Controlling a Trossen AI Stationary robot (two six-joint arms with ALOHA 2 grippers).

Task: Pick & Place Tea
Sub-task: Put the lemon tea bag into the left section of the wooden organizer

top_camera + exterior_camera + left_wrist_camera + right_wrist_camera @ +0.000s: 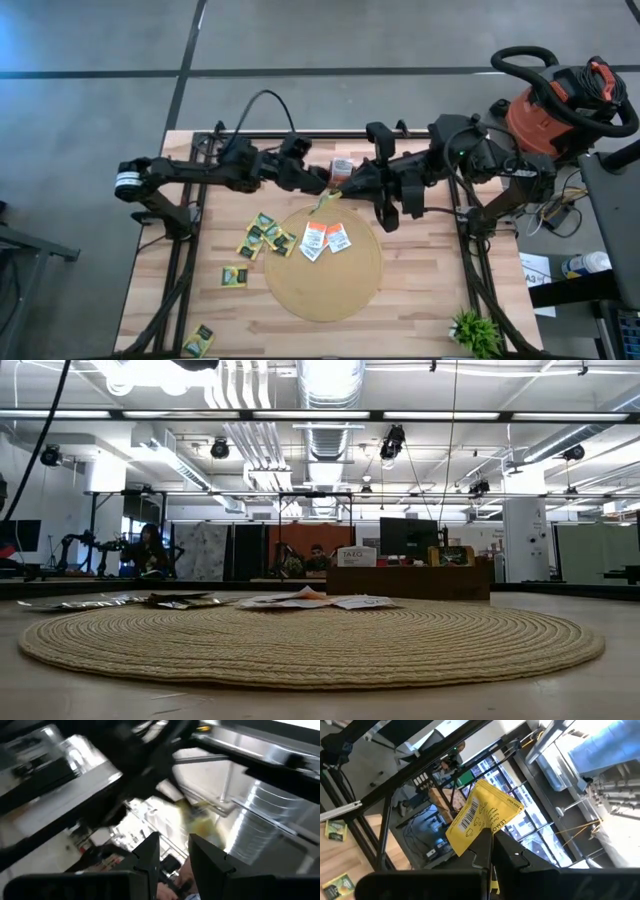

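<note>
From the edge of the desk (420,300) nearest us and working back, we first meet the round woven mat (325,265), which carries three orange and white sachets (327,239) near its far side, likely laid there so they are easy to pick. At the left edge of the mat a loose cluster of yellow and green sachets (262,236) lies partly on the bare wood, with two strays closer to us. Above the far rim of the mat we hold one yellow sachet (482,817) clamped in the right pincer (489,851), its fingers squeezed tight on the lower edge so that the packet stands up clear of them; in the high view it hangs at the tip of the right arm. The left pincer (174,851) faces it from just beside, fingers parted narrowly with nothing between them, perhaps ready to receive the packet. Beyond both, the wooden box (408,581) waits at the far edge, which we judge to be the destination.
</note>
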